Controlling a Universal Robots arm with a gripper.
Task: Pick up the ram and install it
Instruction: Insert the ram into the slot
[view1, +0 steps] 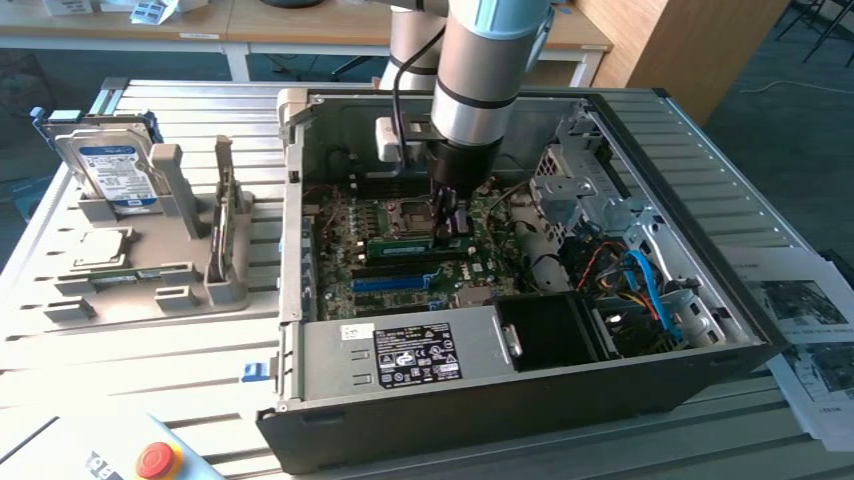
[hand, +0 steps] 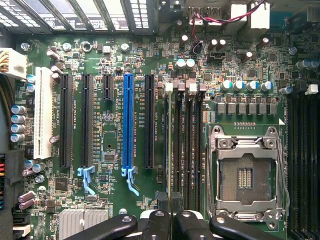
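Inside one open case, one arm reaching down from above, claw pointing at the board. Claw pinching one green ram, held on its thin edge at the black slots beside one empty socket; touching or not, hard to tell. On the exterior view's left, one tray with one drive and one silver chip.

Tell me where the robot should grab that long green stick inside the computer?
Grip the ram at the middle of its top long edge, coming straight down from above and pinching its two flat faces. It is long, thin and stands on edge above the motherboard, so only that top edge is free. The gripper seems to be shut on it just there.
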